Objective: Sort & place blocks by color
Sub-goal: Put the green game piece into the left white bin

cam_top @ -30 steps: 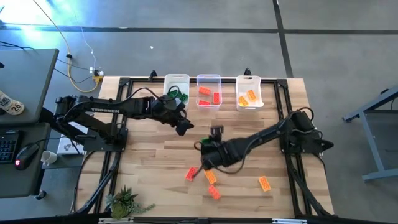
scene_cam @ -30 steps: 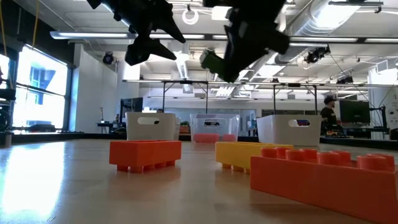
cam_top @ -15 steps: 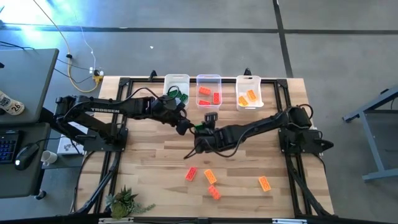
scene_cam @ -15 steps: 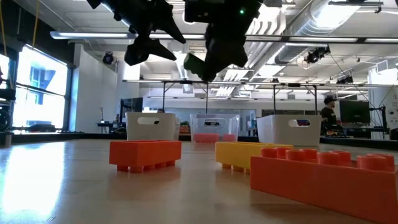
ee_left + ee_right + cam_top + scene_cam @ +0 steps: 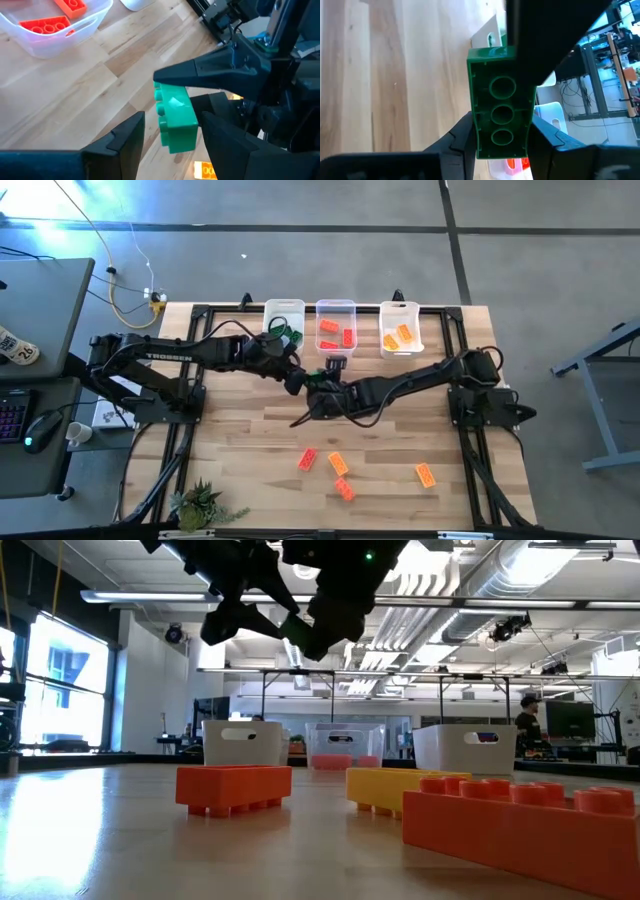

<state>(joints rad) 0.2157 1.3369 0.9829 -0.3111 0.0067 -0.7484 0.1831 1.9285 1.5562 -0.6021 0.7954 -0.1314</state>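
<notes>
My right gripper (image 5: 312, 390) is shut on a green block (image 5: 501, 100) above the middle of the table. My left gripper (image 5: 171, 119) is open, with one finger on either side of that block (image 5: 175, 117); I cannot tell whether they touch it. Two red blocks (image 5: 308, 459) (image 5: 344, 489) and two orange ones (image 5: 339, 463) (image 5: 426, 474) lie flat on the near half of the table. Three bins stand along the far edge: the left bin (image 5: 270, 310) holds green, the middle bin (image 5: 336, 306) red, the right bin (image 5: 400, 307) orange. My right gripper pinches the green block by its two long sides (image 5: 480, 135) between its two fingers, near one end. The rest of the block sticks out past the fingertips, hollow underside toward the wrist camera. The fingers slant down from the table's right. The block is lifted clear of the table.
The black frame rails (image 5: 455, 330) run along the table's sides. A small plant (image 5: 200, 505) sits at the near left corner. Bare wood lies between the bins and the loose blocks.
My right gripper has carried the green block toward the table's left and far edge, rising a little and turning its wrist. It has brought the block between the left gripper's fingers. The block stays clear of the table.
</notes>
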